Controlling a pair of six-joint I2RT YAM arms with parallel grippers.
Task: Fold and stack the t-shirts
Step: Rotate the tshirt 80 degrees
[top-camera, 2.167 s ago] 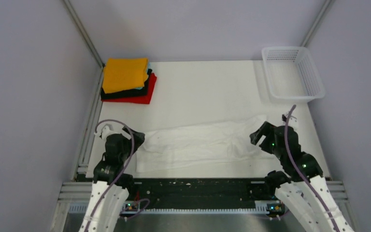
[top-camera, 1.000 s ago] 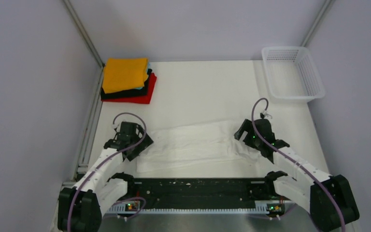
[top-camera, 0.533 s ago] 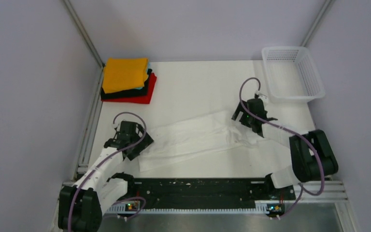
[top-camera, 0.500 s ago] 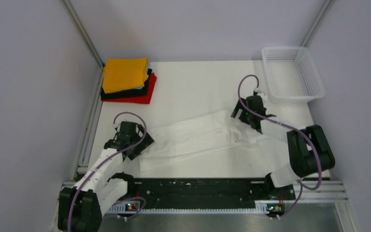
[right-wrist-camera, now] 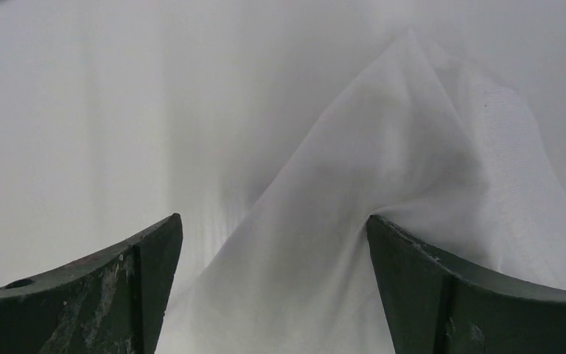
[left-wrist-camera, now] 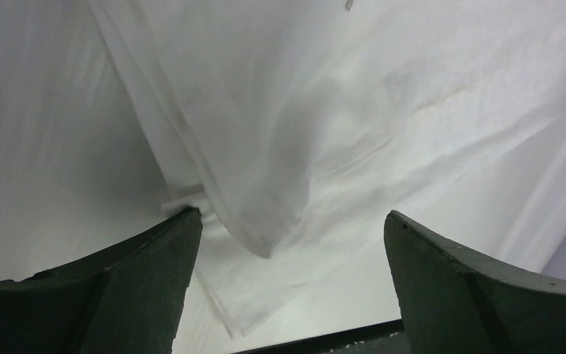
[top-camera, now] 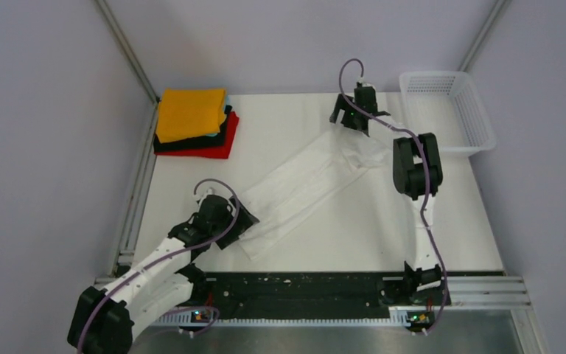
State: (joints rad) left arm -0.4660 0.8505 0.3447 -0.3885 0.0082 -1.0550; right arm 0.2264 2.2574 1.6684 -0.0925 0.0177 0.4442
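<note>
We see the white t-shirt (top-camera: 302, 188) drawn out into a long, wrinkled band that lies on a slant from near left to far right, its far end bunched up. Well apart in the far left corner sits the folded stack (top-camera: 195, 125): orange t-shirt (top-camera: 190, 113) on top, red t-shirt (top-camera: 217, 153) at the bottom.

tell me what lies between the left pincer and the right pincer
the white t-shirt, lying as a long diagonal strip that runs from beside the left pincer up to the right pincer; the top external view shows it
</note>
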